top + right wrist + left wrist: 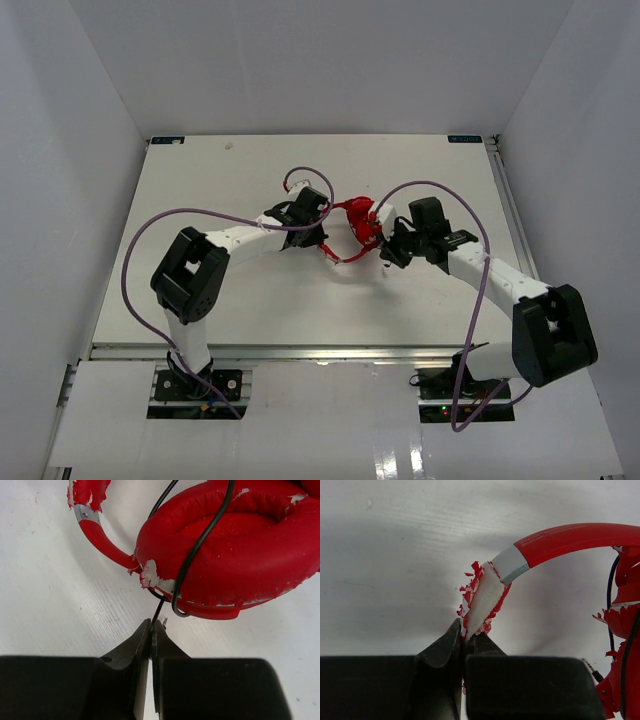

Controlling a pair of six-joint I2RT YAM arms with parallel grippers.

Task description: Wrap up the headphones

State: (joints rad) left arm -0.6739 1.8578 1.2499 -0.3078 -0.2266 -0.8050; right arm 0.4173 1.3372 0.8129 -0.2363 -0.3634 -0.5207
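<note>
The red headphones (pixel 357 222) are held a little above mid-table between my two arms. My left gripper (pixel 466 636) is shut on the worn, pale padded end of the headband (pixel 482 600), whose red arc (pixel 570 539) curves off to the right. A padded red earcup (pixel 235 550) fills the right wrist view, with the thin black cord (pixel 200 542) looped over it. My right gripper (pixel 154 625) is shut on the cord's end just below the earcup; the metal plug tip (pixel 165 622) pokes out beside the fingers.
Purple robot cables (pixel 135 265) arc over both arms, one on the right (pixel 480 255) too. White walls enclose the table (pixel 200 180) on three sides. Bare table surface lies at the back and front left.
</note>
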